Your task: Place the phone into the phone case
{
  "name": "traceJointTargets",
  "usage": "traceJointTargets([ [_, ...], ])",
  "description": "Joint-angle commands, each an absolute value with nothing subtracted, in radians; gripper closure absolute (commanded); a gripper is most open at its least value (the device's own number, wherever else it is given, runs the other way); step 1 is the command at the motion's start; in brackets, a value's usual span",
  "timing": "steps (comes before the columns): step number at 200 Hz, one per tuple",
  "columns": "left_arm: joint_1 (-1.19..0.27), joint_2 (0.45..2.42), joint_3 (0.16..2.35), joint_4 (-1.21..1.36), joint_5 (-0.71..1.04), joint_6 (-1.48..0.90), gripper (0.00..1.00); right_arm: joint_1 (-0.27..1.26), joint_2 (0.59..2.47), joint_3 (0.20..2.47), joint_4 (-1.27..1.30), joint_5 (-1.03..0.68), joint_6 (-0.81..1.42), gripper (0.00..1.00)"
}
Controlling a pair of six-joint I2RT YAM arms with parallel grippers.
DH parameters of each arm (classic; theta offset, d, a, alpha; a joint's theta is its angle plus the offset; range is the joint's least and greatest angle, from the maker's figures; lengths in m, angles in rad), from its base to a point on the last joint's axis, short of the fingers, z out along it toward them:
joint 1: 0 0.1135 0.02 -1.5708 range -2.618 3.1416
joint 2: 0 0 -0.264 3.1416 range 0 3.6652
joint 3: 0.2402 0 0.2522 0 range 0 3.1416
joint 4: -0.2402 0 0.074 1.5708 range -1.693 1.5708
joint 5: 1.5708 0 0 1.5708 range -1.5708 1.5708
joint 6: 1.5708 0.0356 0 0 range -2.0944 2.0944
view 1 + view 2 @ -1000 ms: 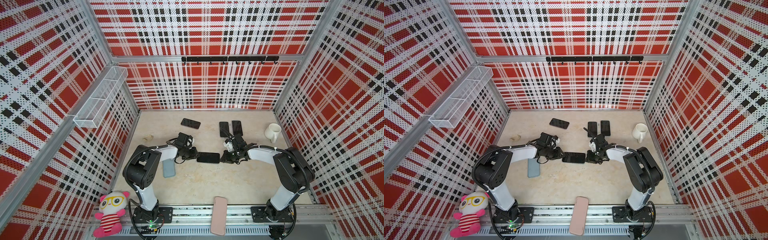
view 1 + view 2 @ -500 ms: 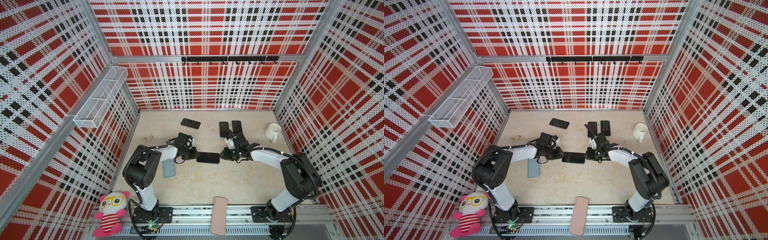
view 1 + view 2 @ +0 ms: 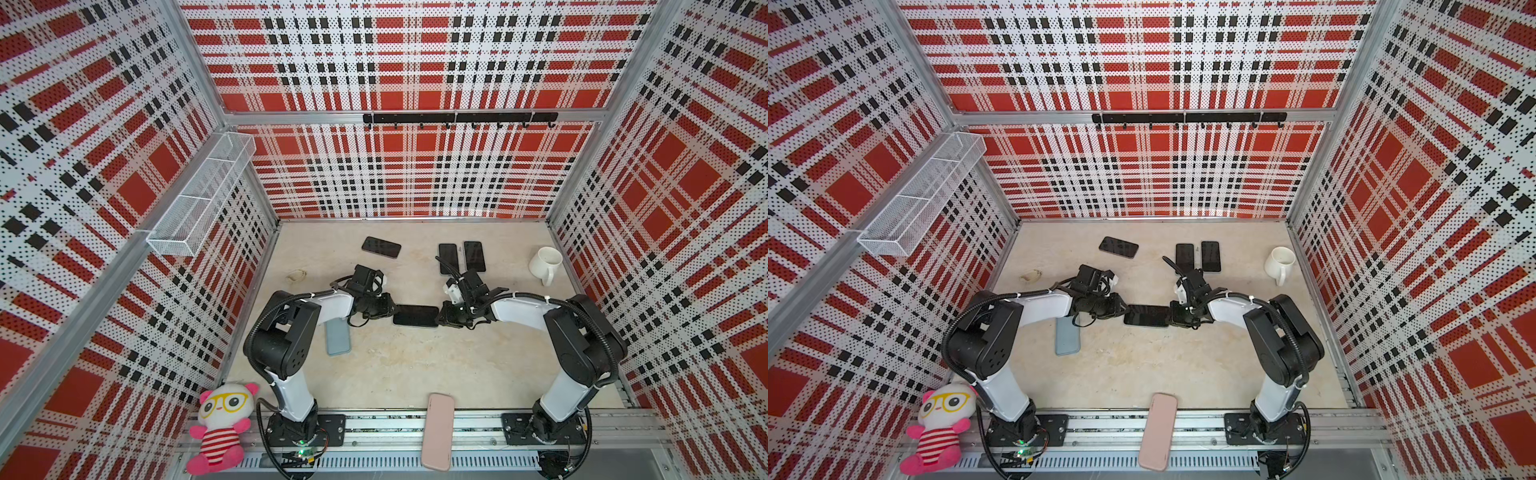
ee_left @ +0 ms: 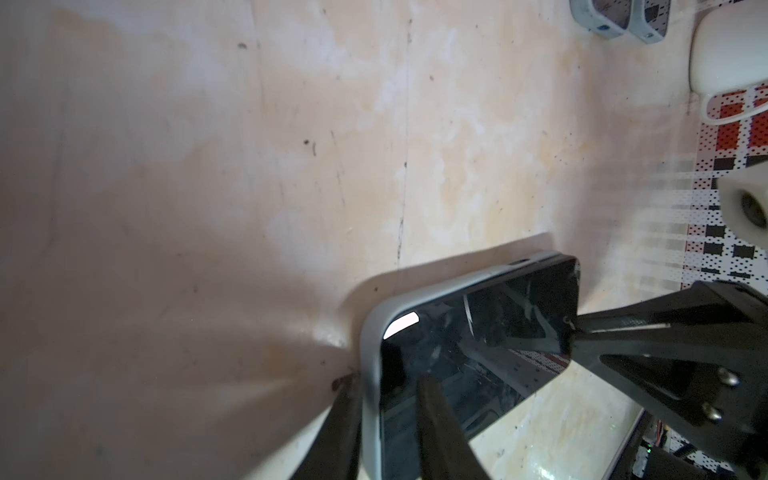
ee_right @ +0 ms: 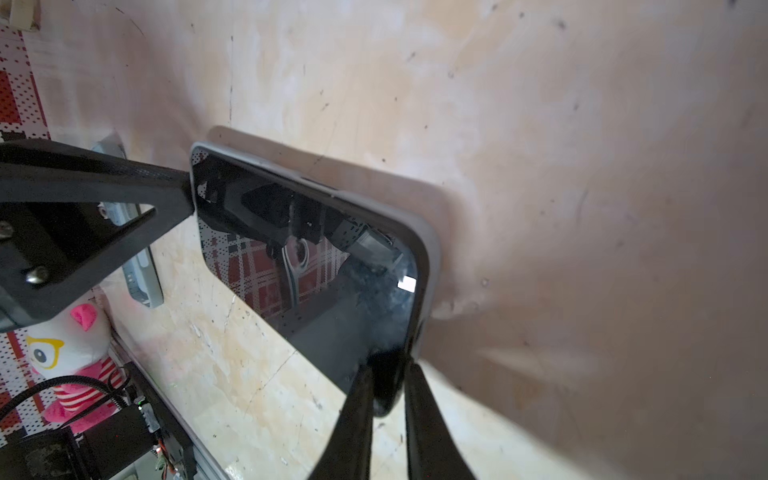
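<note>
Step in hand, afaict: seating, not picking. The black glass-fronted phone (image 3: pixel 415 316) is seen mid-counter, already sat inside the pale grey rubbery phone case (image 4: pixel 371 374); a grey lip is visible round the screen in both wrist views. It's held lengthways btw the two arms over the beige stone-look counter (image 3: pixel 395 374). A shadow is thrown under it, but whether it's lifted clear or resting on an edge can't be told.

The left fingers (image 4: pixel 436 428) are clamped on one short end: one is laid on the glass, the other outside the case wall. The right fingers (image 5: pixel 353 424) are pinched narrow on a corner of the opposite end, w/ the case edge caught between them.

The task is judged nearly done, prob w/ the last corners being pressed home. Whether every corner is snapped in can't be confirmed.

Next move, imo: a squeeze is needed wherever the lip isn't flush, w/ the other end braced so nothing gets pushed out sideways. Then it should be set flat and both grips let go. The spare blue-grey case (image 3: pixel 337 338) by the left arm and the pink case (image 3: pixel 437 432) on the front rail needn't be touched.
</note>
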State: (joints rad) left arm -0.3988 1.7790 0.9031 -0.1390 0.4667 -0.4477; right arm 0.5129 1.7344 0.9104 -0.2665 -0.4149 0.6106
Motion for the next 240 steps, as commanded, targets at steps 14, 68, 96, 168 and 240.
traceJointTargets([
  [14,-0.419,1.777,0.897,-0.138,0.500,-0.432,0.73,0.541,1.776,0.907,-0.324,-0.363,0.601,0.85],
  [68,-0.454,1.779,0.872,-0.091,0.522,-0.473,0.73,0.593,1.794,0.927,-0.374,-0.307,0.620,0.88],
  [96,-0.462,1.764,0.868,-0.087,0.519,-0.477,0.74,0.616,1.840,0.937,-0.406,-0.285,0.632,0.89],
  [168,-0.446,1.753,0.861,-0.081,0.517,-0.482,0.74,0.665,1.922,0.963,-0.506,-0.189,0.677,0.91],
  [240,-0.440,1.757,0.862,-0.077,0.520,-0.485,0.75,0.666,1.893,1.071,-0.591,-0.129,0.641,0.92],
])
